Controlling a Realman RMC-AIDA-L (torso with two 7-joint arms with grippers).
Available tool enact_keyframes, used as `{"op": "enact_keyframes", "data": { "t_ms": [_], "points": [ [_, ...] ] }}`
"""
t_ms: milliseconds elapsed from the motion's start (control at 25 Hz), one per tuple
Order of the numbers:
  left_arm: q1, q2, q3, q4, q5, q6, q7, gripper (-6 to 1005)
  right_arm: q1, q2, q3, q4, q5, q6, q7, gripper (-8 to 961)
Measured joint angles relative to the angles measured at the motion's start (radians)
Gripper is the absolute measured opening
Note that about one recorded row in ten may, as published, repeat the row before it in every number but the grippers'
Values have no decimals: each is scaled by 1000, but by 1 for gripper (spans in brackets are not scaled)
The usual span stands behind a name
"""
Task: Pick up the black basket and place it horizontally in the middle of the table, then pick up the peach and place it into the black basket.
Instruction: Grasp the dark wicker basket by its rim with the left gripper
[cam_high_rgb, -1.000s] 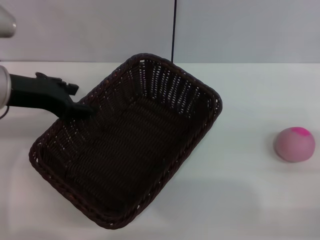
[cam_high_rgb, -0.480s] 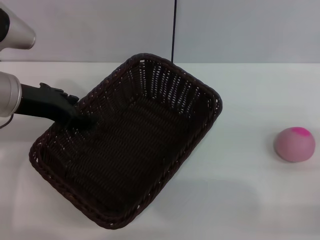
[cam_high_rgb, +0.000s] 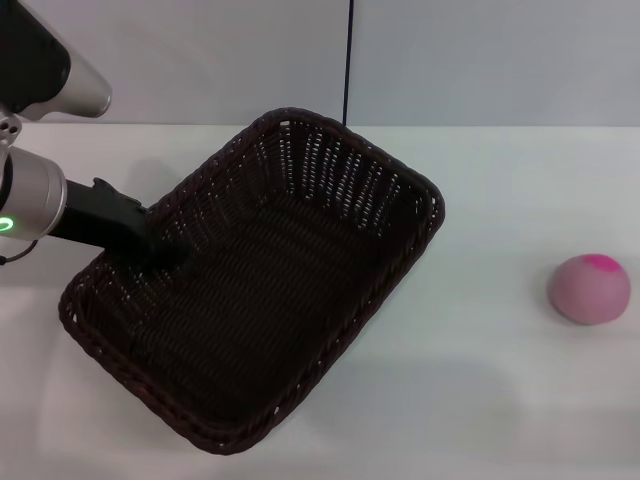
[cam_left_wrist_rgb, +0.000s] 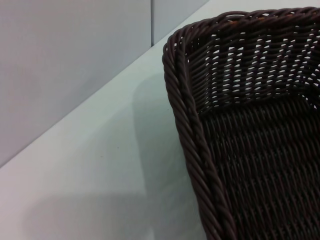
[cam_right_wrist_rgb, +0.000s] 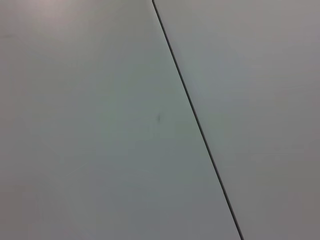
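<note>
The black basket (cam_high_rgb: 255, 290) sits on the white bench (cam_high_rgb: 500, 400), left of the middle, turned at an angle so that one rounded corner points toward the far edge and the opposite one toward the near edge. Its braided rim and openwork sides are dark brown-black, and it holds nothing. The left claw (cam_high_rgb: 160, 250) reaches in from the bench's left edge on a black wrist and meets the basket at its left-hand long side, where the rim crosses it; the tips are lost against the dark weave, so I cannot tell how wide they stand or whether they have hold of the rim. The left wrist view looks along that rim (cam_left_wrist_rgb: 192, 145) toward a corner of the basket, with bare bench beside it. The peach (cam_high_rgb: 589, 288), pale pink with a magenta patch on top, rests alone near the right edge of the bench, well apart from the basket. The right claw shows in no view; the right wrist view takes in only a plain grey wall (cam_right_wrist_rgb: 100, 125) with a thin dark seam (cam_right_wrist_rgb: 197, 122).
</note>
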Motion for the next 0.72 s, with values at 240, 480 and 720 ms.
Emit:
{"op": "enact_keyframes", "data": {
  "t_ms": [240, 480, 720],
  "points": [
    [-4, 1, 3, 22, 11, 0, 17, 351, -4, 1, 0, 2, 0, 13, 0, 725],
    [-6, 1, 8, 28, 13, -17, 60, 228, -4, 2, 0, 6, -1, 24, 0, 725],
    [-32, 2, 6, 80, 8, -27, 203, 226, -14, 3, 0, 7, 2, 24, 23, 724]
  ]
}}
